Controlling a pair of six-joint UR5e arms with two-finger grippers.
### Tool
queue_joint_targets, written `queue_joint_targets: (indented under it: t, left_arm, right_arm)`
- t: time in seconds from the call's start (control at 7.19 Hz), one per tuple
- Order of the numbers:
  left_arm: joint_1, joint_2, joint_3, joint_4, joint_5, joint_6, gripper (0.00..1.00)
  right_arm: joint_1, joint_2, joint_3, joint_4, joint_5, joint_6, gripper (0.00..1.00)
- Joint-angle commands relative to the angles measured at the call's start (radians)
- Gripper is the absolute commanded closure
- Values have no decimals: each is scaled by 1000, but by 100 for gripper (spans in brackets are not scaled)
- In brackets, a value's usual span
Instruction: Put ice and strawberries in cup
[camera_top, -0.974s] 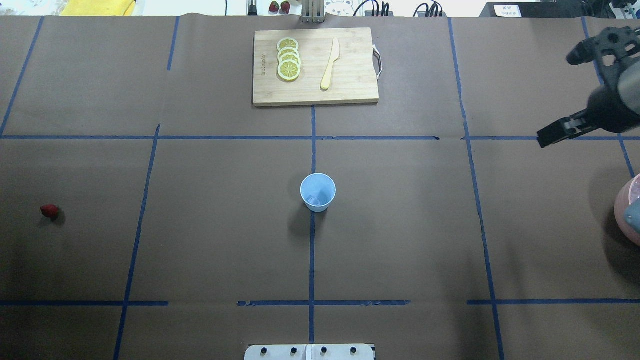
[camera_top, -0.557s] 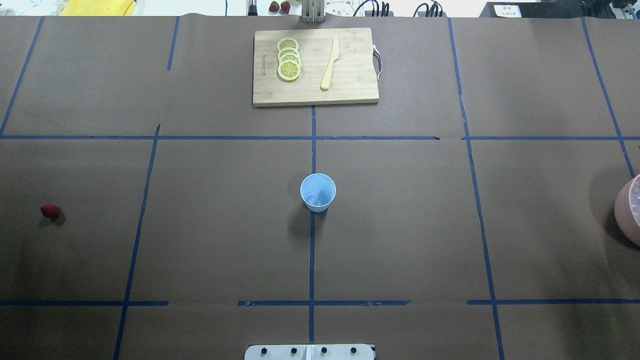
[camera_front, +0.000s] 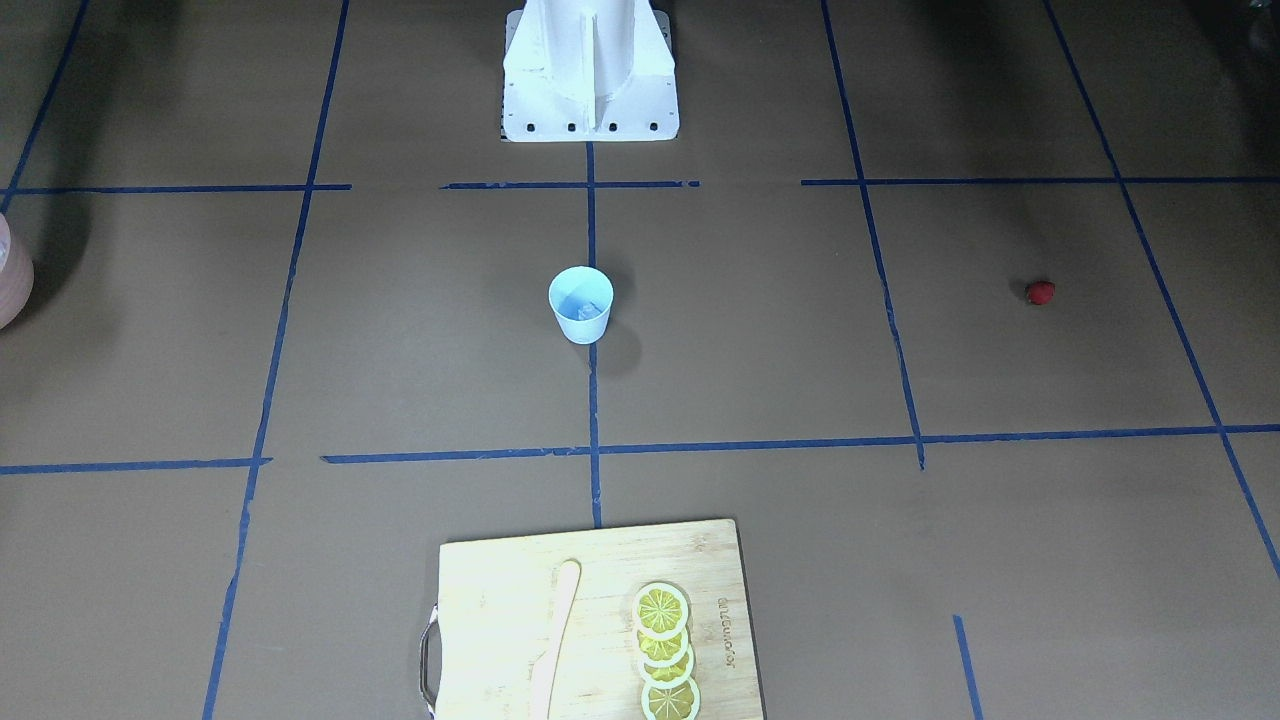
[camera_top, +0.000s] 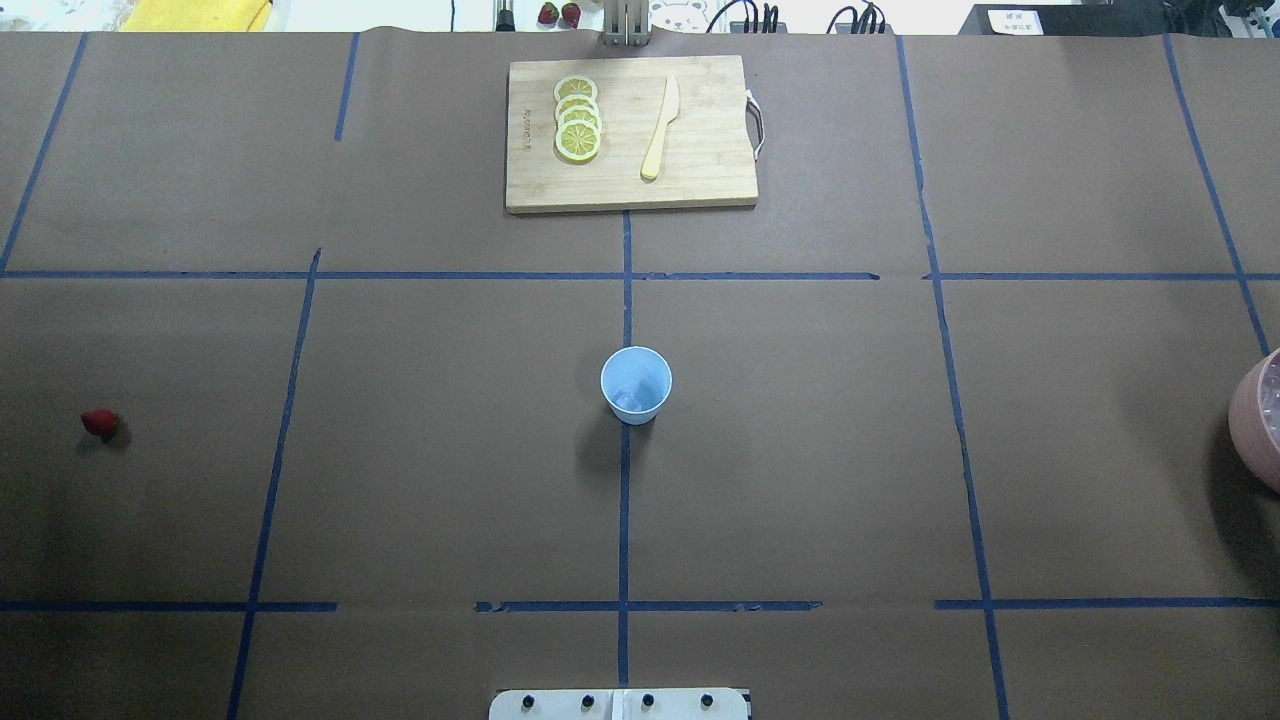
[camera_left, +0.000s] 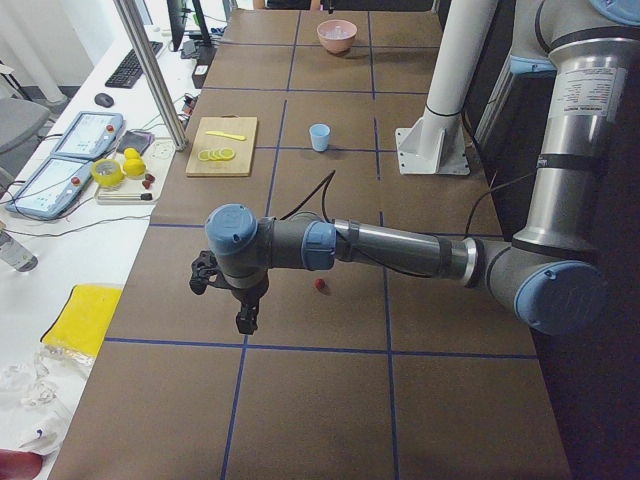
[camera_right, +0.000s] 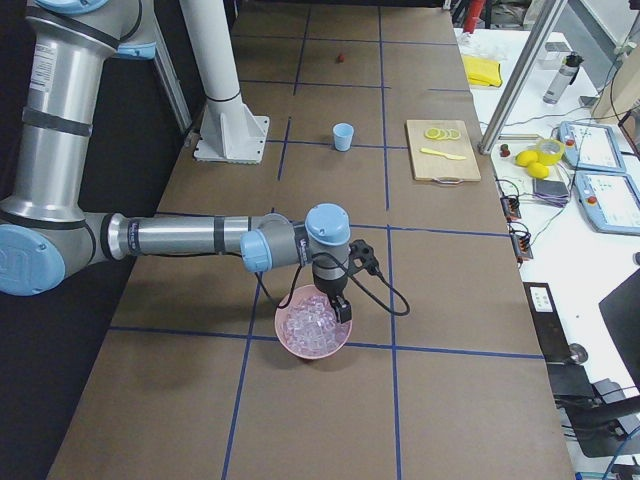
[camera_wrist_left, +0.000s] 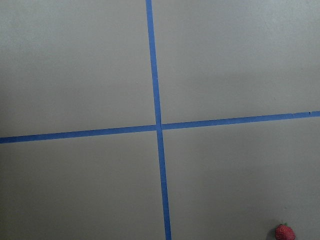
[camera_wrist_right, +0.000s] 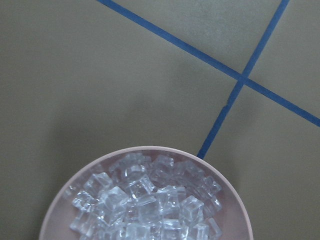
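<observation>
- The strawberry (camera_top: 99, 422) is a small, rounded, pitted red berry lying on the matte brown paper of the bench (camera_top: 420, 450), far to my left and well apart from the cup. In my left wrist view its green top points towards the upper edge; it is too small to tell its long axis.
- My left end effector (camera_left: 245, 300) hangs pointing down above the bench, near the berry and not touching it. It shows only in the side view, so I cannot tell how far open it is, but it holds nothing.
- The cup (camera_top: 636, 384) stands upright on the centre line of blue tape. It is smooth, light blue and tapered, mouth up, with a few pale lumps of ice (camera_top: 630, 401) at the bottom.
- Beyond it, the wooden cutting board (camera_top: 700, 150) carries overlapping lemon slices (camera_top: 578, 120) and a pale knife (camera_top: 660, 128) lying lengthways away from me.
- At my far right, the round pink bowl (camera_right: 312, 350) is heaped with clear, glossy ice cubes.
- My right end effector (camera_right: 340, 300) points down over the bowl; I cannot tell its opening.
- A second ago my right arm filled the overhead view's right edge; now it is out of that view, and the berry, cup and board lie as before.
</observation>
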Motion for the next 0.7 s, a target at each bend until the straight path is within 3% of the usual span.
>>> queue_joint_targets:
  t: [0.0,0.56]
  left_arm:
    - [1,0,-5,-1,-2,-31,0]
    - [0,0,-5,-1,-2,-31,0]
  right_arm:
    - [3,1,-53,66,2,9,5]
    - [3,-16,-71,64,7,7,29]
